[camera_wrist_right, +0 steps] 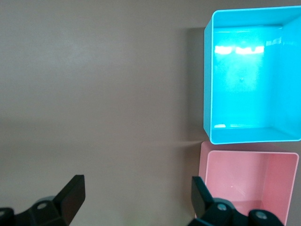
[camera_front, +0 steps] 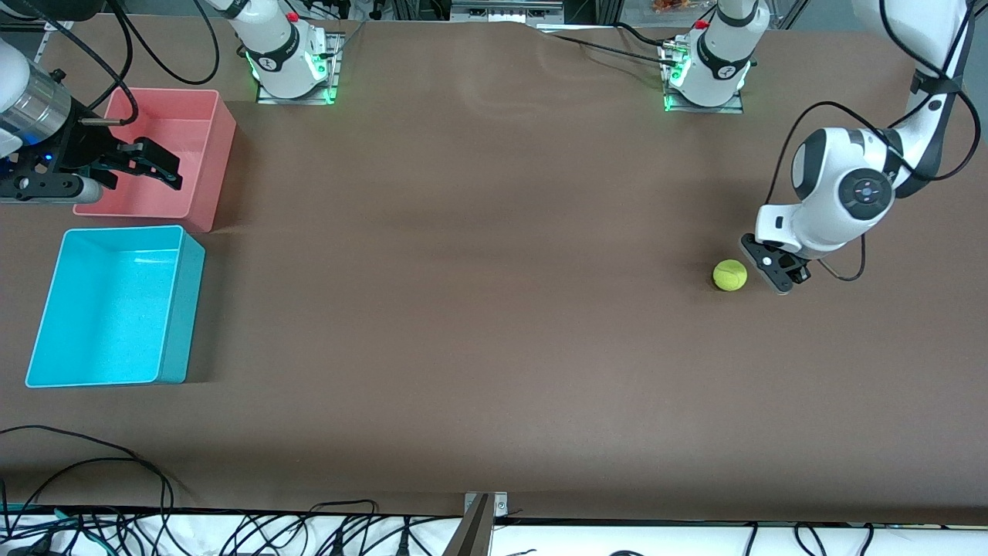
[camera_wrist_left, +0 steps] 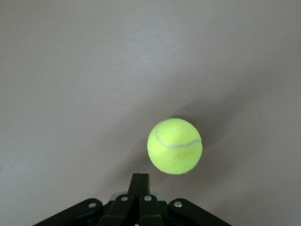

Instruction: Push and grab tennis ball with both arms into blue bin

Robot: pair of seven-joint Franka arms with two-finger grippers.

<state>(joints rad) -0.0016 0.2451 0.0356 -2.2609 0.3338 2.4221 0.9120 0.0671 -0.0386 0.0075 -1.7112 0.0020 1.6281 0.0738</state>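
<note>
The tennis ball [camera_front: 729,275] is a small yellow-green ball on the brown table toward the left arm's end. My left gripper [camera_front: 779,284] is shut and empty, held a little above the table near the ball, on the side away from the bins. In the left wrist view the ball [camera_wrist_left: 174,145] lies just ahead of the closed fingertips [camera_wrist_left: 140,180]. The blue bin [camera_front: 46,309] stands empty at the right arm's end. My right gripper [camera_front: 166,166] is open and empty, held over the pink bin; its wrist view shows the blue bin [camera_wrist_right: 208,84].
A pink-red bin [camera_front: 220,139] stands beside the blue bin, farther from the front camera; it also shows in the right wrist view [camera_wrist_right: 202,162]. Cables hang along the table's front edge [camera_front: 231,533]. Brown tabletop stretches between the ball and the bins.
</note>
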